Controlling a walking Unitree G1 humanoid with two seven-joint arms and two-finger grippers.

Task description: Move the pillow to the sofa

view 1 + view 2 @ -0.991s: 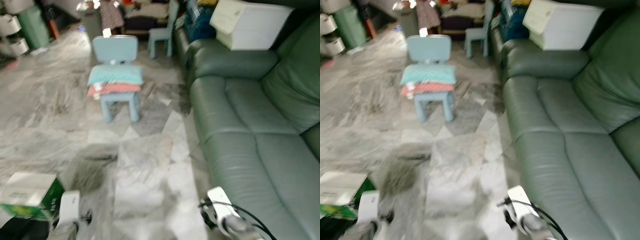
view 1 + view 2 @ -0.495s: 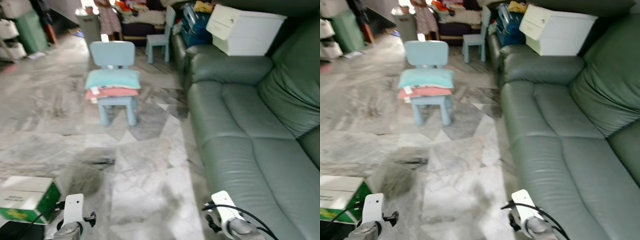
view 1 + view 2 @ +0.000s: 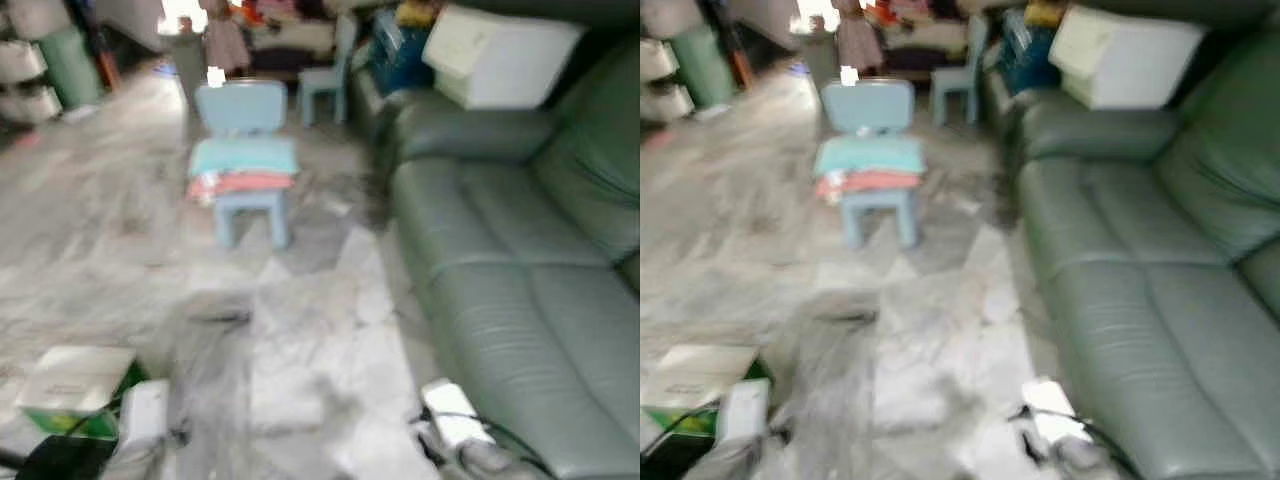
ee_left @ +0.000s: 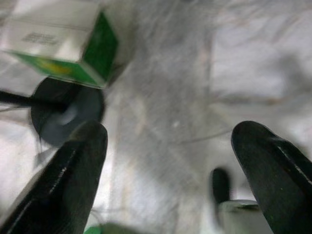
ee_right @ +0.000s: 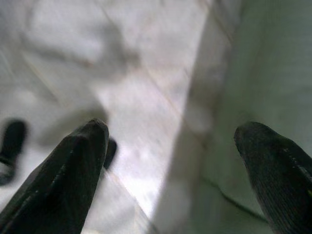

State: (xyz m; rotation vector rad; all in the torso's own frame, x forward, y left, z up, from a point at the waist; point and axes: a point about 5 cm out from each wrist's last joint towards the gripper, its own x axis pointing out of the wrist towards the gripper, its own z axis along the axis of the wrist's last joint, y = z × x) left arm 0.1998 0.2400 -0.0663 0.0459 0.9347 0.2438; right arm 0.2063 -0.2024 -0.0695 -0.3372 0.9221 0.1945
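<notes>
Views blurred. Box (image 3: 75, 388), green and white, sits on the marble floor (image 3: 300, 300) at far left, beside the left gripper (image 4: 168, 161), which hangs low with fingers spread, nothing between them. Ahead, mid-left, a blue chair (image 3: 243, 150) holds the pillow (image 3: 243, 156), teal, stacked on a pink one (image 3: 240, 182). Second chair (image 3: 322, 78) stands farther back. Right gripper (image 5: 170, 161) hangs low near the sofa's front, fingers spread, empty. Green sofa (image 3: 530, 280) runs along the right; white crate (image 3: 500, 55) rests on its far end.
</notes>
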